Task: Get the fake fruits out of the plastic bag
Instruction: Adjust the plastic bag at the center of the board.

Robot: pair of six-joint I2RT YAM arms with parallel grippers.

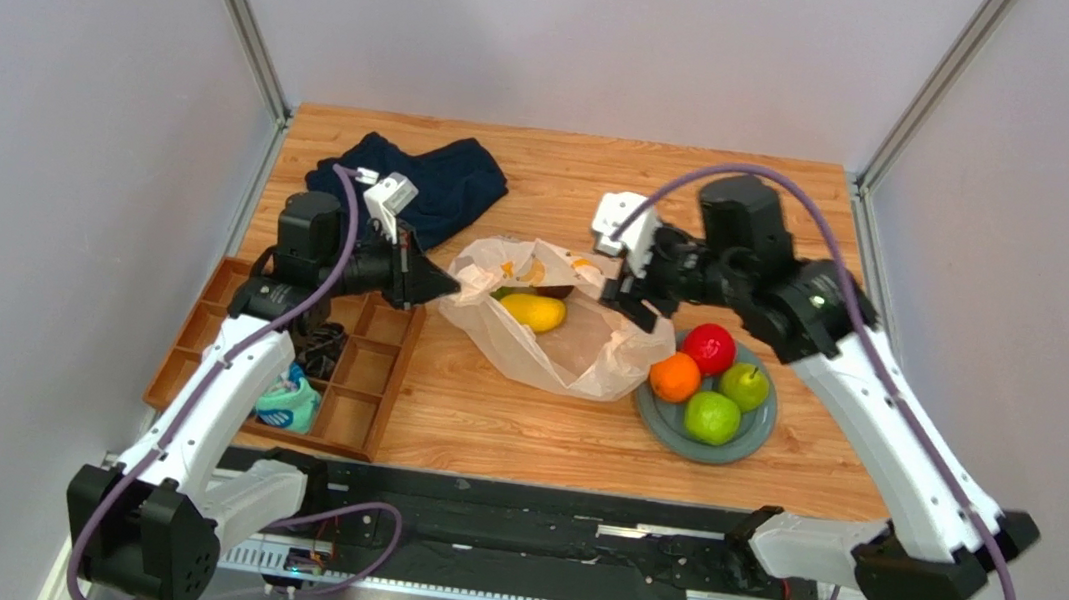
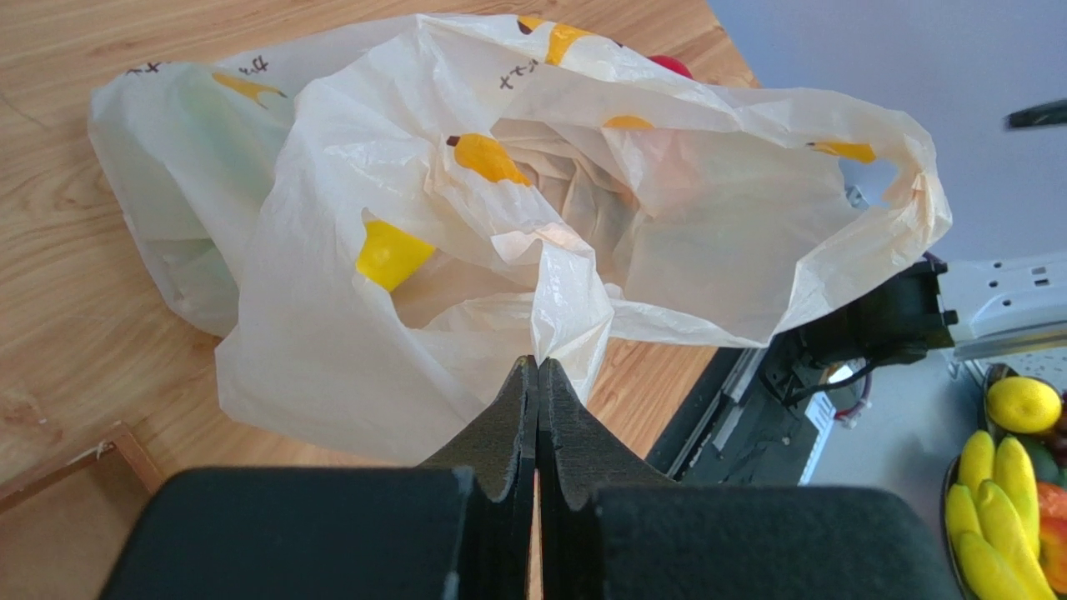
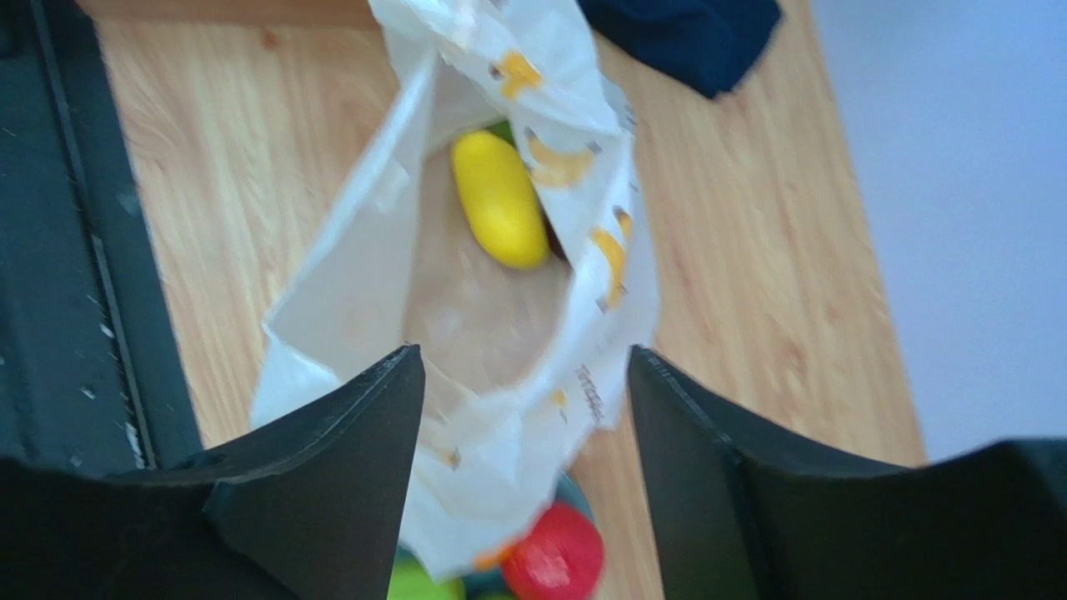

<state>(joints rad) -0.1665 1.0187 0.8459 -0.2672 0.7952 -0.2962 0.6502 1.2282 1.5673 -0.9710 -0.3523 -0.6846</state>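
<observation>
The cream plastic bag lies open at mid-table with a yellow fruit inside; the fruit also shows in the right wrist view. My left gripper is shut on the bag's left edge, pinching a fold of plastic. My right gripper is open and empty above the bag's right end. A red apple, an orange, a green apple and a green pear sit on a grey plate right of the bag.
A dark navy cloth lies at the back left. A wooden divided tray with teal socks stands at the left, under my left arm. The plate touches the bag's right end.
</observation>
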